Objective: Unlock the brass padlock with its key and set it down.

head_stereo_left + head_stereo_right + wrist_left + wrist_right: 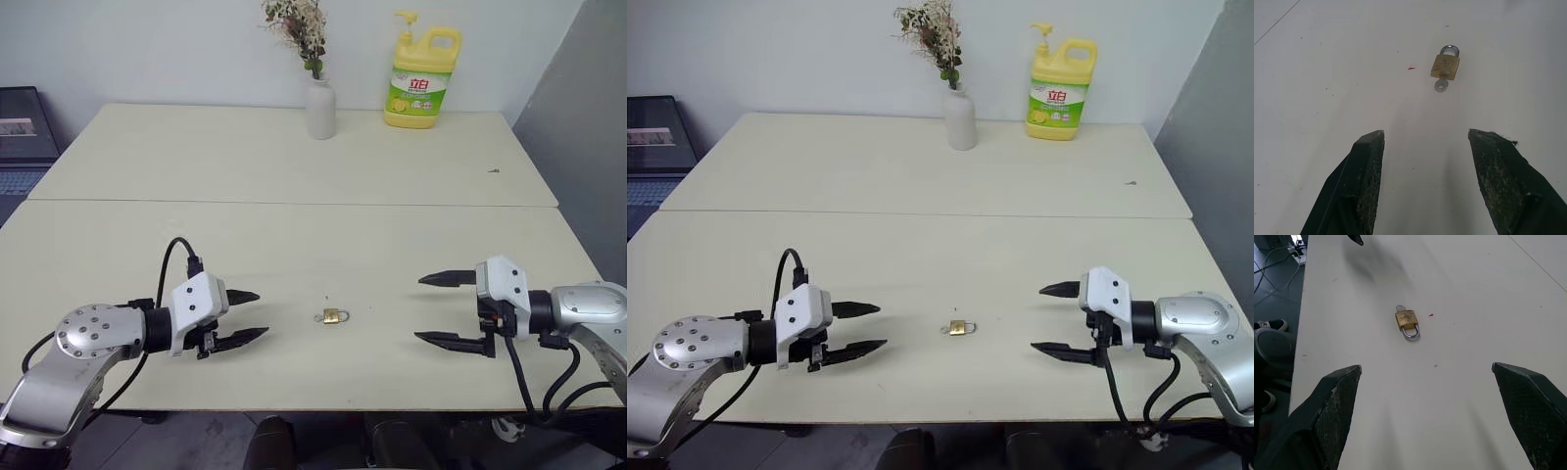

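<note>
The brass padlock point(333, 315) lies flat on the cream table point(294, 245), near the front edge and about midway between the two grippers. Its silvery shackle looks closed into the body. The key point(1441, 85) sits in the keyhole at the bottom of the lock, with its small round head sticking out on the side away from the shackle.

The left gripper point(247, 315) hovers over the table to the left of the padlock, well apart from it. Its two black fingers point(1359, 181) stand moderately apart and there is nothing between them; they point toward the lock.

The right gripper point(443, 308) is on the other side, also well apart from the padlock and pointing toward it. Its fingers point(1332, 411) are spread very wide, clearly wider than those of the left one, and they hold nothing and touch nothing.

At the far side of the table a white vase point(320, 108) with dried flowers stands next to a yellow detergent bottle point(422, 78) with a pump top. A tiny red speck point(1411, 68) lies on the table just beside the padlock.
</note>
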Robot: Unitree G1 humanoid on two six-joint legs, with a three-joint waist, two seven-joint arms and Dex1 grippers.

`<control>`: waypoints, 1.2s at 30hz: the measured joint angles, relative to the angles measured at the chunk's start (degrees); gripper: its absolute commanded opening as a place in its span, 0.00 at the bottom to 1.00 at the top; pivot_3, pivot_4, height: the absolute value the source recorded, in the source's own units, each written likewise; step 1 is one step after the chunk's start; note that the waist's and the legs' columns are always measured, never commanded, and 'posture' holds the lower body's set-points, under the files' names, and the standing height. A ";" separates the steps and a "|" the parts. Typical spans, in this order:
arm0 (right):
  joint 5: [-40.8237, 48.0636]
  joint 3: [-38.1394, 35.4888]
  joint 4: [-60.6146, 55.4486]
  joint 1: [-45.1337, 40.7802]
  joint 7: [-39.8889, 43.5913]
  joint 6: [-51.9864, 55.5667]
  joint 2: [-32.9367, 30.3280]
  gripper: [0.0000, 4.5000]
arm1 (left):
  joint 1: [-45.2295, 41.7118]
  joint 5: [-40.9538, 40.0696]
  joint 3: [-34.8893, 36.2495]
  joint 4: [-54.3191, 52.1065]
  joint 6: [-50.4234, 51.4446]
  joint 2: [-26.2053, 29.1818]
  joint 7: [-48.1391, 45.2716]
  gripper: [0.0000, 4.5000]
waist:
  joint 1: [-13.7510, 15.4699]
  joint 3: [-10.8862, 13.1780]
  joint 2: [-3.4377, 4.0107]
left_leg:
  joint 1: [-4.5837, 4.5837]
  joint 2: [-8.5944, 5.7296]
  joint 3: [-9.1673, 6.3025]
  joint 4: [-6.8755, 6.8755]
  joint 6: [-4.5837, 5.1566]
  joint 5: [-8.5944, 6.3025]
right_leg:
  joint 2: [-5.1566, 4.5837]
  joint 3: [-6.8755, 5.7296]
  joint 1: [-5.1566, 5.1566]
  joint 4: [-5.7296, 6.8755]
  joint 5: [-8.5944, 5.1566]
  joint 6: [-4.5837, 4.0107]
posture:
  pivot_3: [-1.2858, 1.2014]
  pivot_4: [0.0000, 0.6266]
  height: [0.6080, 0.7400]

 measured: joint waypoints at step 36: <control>-14.43 22.95 5.00 -16.89 -5.64 5.25 14.87 1.00 | 5.33 -4.05 4.72 -2.20 -2.17 5.14 -9.84 1.00 | -0.59 0.02 -0.01 | -0.10 0.04 0.02 0.02 0.00 0.00 | 0.03 -0.01 -0.16 0.06 -0.04 -0.09 | 0.52 0.24 1.00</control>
